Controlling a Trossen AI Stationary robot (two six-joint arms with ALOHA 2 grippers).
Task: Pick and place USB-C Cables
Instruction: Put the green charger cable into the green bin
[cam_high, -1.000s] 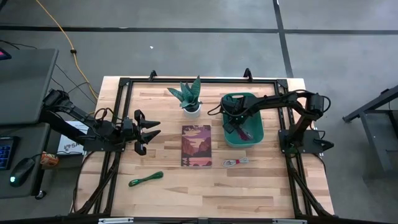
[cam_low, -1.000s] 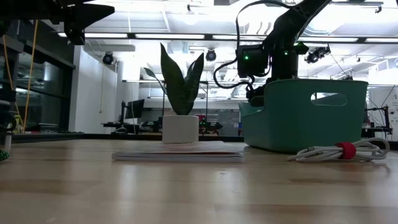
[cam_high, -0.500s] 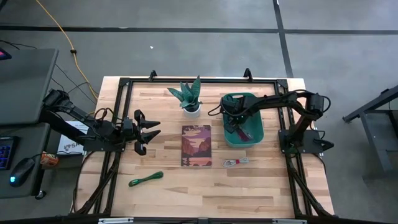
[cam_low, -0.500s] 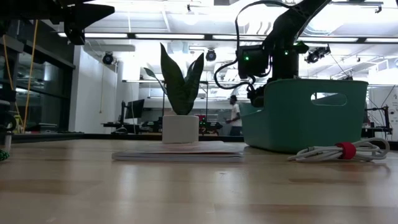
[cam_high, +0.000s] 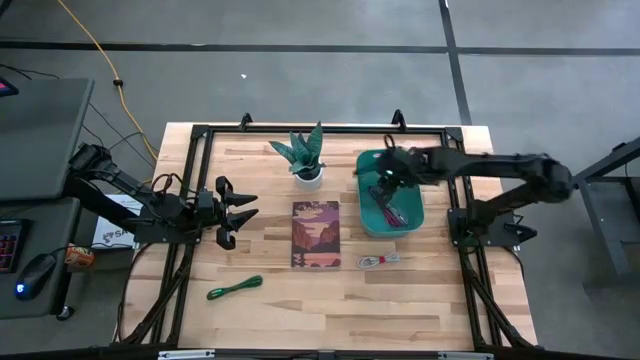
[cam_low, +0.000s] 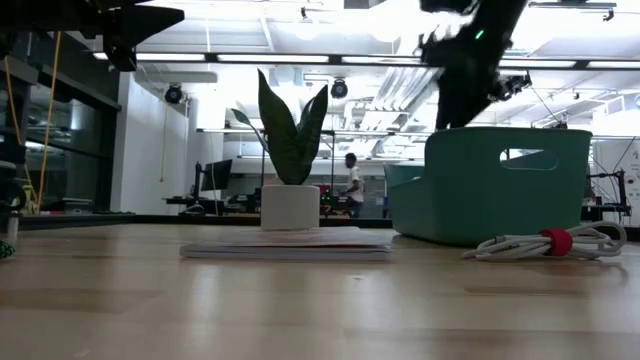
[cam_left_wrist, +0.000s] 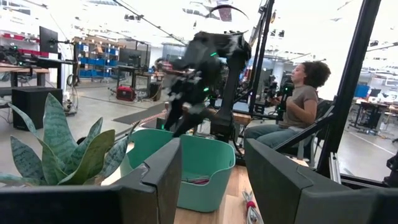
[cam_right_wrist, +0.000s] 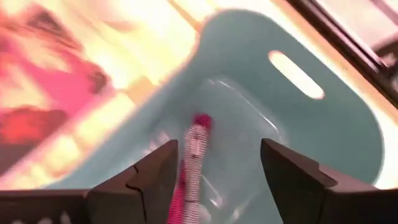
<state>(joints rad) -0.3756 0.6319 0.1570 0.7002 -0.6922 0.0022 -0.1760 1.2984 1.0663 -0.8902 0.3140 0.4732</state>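
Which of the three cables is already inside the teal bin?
The pink cable, lying in the teal plastic bin. The white cable and green cable lie on the wooden table.

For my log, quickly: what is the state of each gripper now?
Left gripper: open, empty, waiting beside the book.
Right gripper: open, empty, above the bin.

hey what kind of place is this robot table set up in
Probably a robotics lab or workshop. Behind the wooden table the low view shows a large open hall with ceiling strip lights, the left wrist view shows shelving, workbenches and a seated person, and a yellow cable crosses the concrete floor.
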